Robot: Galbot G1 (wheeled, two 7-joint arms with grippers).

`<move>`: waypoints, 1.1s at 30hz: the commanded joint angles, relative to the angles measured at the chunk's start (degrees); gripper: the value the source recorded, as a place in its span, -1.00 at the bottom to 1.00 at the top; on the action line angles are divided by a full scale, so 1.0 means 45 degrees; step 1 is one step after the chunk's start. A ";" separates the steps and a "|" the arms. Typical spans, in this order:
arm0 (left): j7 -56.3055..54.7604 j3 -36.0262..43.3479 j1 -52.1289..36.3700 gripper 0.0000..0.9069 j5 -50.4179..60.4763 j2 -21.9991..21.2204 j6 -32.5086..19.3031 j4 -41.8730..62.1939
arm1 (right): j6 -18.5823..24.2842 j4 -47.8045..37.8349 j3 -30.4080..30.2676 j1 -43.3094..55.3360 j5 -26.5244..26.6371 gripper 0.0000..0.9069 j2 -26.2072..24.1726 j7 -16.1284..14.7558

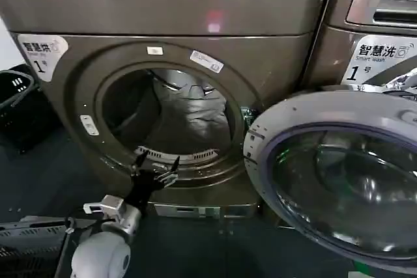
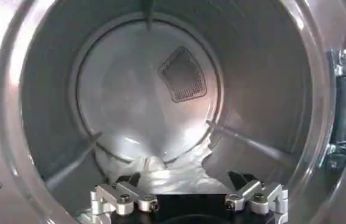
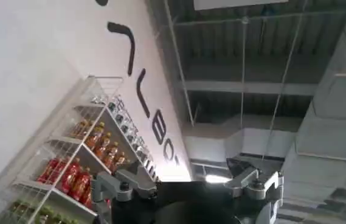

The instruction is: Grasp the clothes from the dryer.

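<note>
We found the dryer (image 1: 176,63), a bronze-grey front-loader with a white sticker marked "1" (image 1: 41,53) at its upper left corner and a small pink light (image 1: 213,27) on the panel above the porthole; its round glass door (image 1: 339,180) stood swung wide open to the right, in front of a similar neighbouring machine (image 1: 365,24). The clothes (image 1: 192,105), pale grey-white and wrinkled, lay inside the drum, heaped toward the back and low; from the left wrist view the same fabric (image 2: 160,173) sat on the drum floor below the perforated vent patch (image 2: 183,74) in the rear wall. The left gripper (image 1: 155,166) was raised at the lower lip of the porthole, just outside the opening, its dark fingers (image 1: 139,161) spread apart and holding nothing; the clothes lay beyond it, untouched. We noted the same gripper (image 2: 188,182) at the near edge of its own wrist view, finger bases wide apart, pointing into the drum. The right gripper (image 3: 191,182) pointed up at a ceiling, beside a wire rack of bottled drinks (image 3: 75,170); its fingers stood apart, gripping nothing. A dark basket (image 1: 16,96) stood left of the dryer.
</note>
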 commanded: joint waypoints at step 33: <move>0.0010 0.0493 -0.0968 1.00 0.0369 -0.0046 0.0083 0.0872 | -0.0011 0.0242 0.0259 -0.0247 0.0175 1.00 0.0022 0.0164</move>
